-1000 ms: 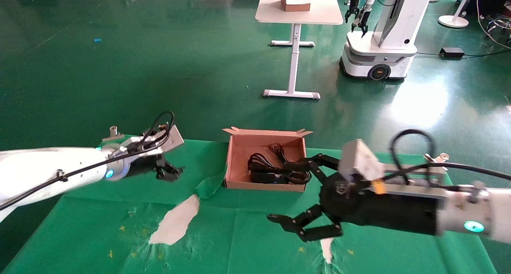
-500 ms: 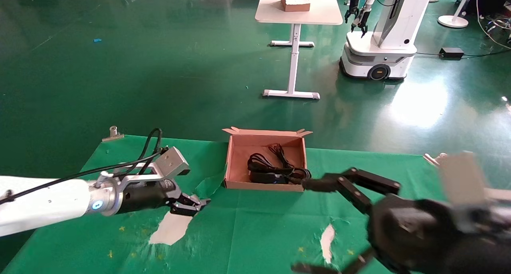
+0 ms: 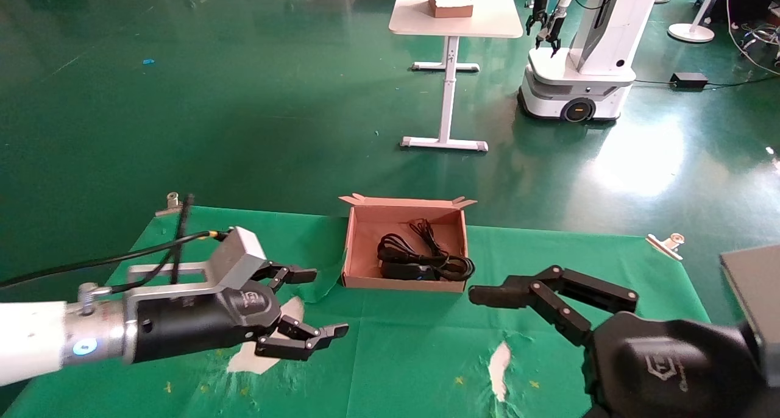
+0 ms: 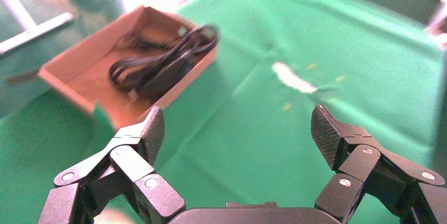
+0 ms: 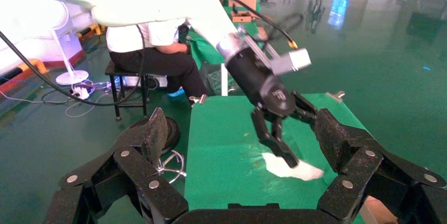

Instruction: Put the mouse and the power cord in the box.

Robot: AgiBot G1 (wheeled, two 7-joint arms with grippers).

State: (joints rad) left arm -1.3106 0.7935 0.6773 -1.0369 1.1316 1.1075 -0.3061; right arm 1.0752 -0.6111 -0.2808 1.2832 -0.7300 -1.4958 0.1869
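Note:
The box point(image 3: 356, 247) stands open at the far middle of the green cloth, also seen in the left wrist view point(image 4: 79, 76). Inside it the power cord point(image 3: 426, 261) lies in black loops point(image 4: 168, 58) with a dark oblong lump by the front wall. I cannot single out the mouse in that black bundle. My left gripper point(image 3: 320, 302) point(image 4: 238, 124) hovers open and empty over the cloth, near-left of the box. My right gripper point(image 5: 238, 129) is open and empty near-right of the box, its upper finger point(image 3: 536, 287) pointing at the box's front right corner.
White tears show in the green cloth point(image 3: 262, 345) point(image 3: 499, 363). Metal clips point(image 3: 173, 203) point(image 3: 667, 244) hold its far corners. Beyond the table are a white table point(image 3: 457, 22) with a small brown box and another robot point(image 3: 579, 58); a seated person point(image 5: 153, 50) is off to the table's left.
My right gripper has pulled back from the box toward the near right, staying open. My left gripper has come nearer and rightward and has stayed open.

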